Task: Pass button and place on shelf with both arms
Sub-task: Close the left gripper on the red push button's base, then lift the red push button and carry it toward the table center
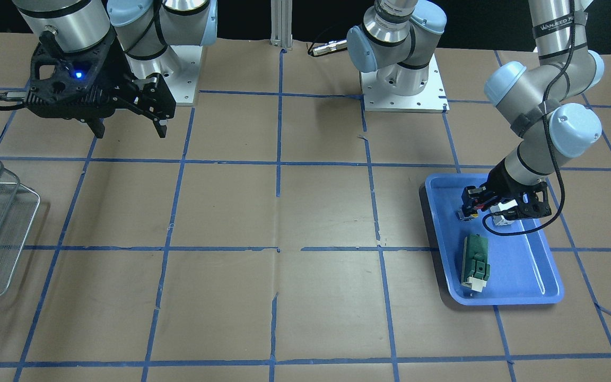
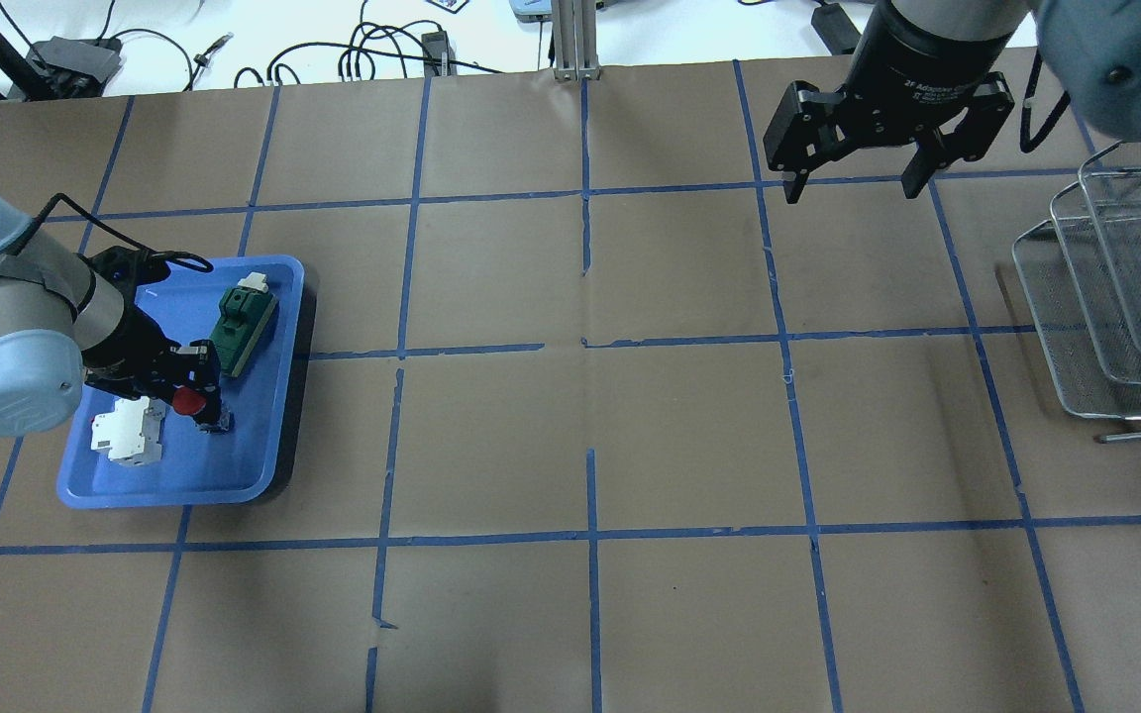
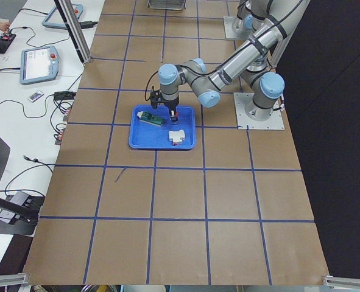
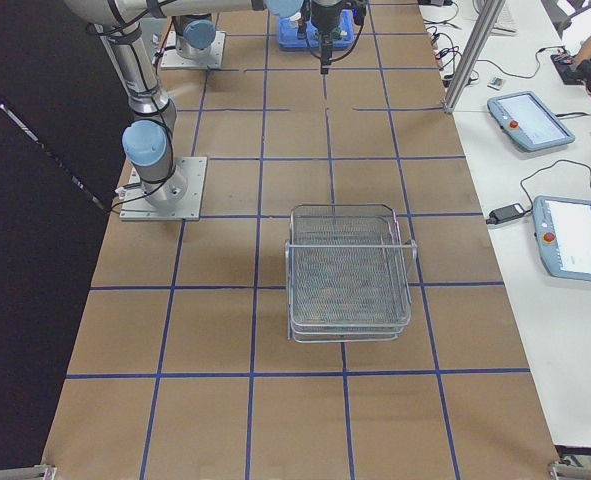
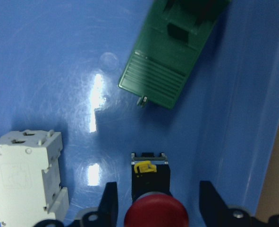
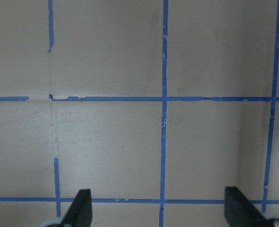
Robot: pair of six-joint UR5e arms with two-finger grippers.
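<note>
Jaws of the left gripper (image 5: 157, 191) are closed on the button (image 5: 156, 217): glossy round red cap, boxy black body, on the smooth blue tray (image 2: 229, 467). The right gripper (image 2: 853, 190) holds its jaws wide.

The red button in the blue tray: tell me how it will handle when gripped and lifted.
The button looks rigid, small, probably light. Its round cap may slip; the squarer body should grip better. Lying sideways, it could roll.

The shelf (image 2: 1066, 337) runs past the overhead view's right edge.
</note>
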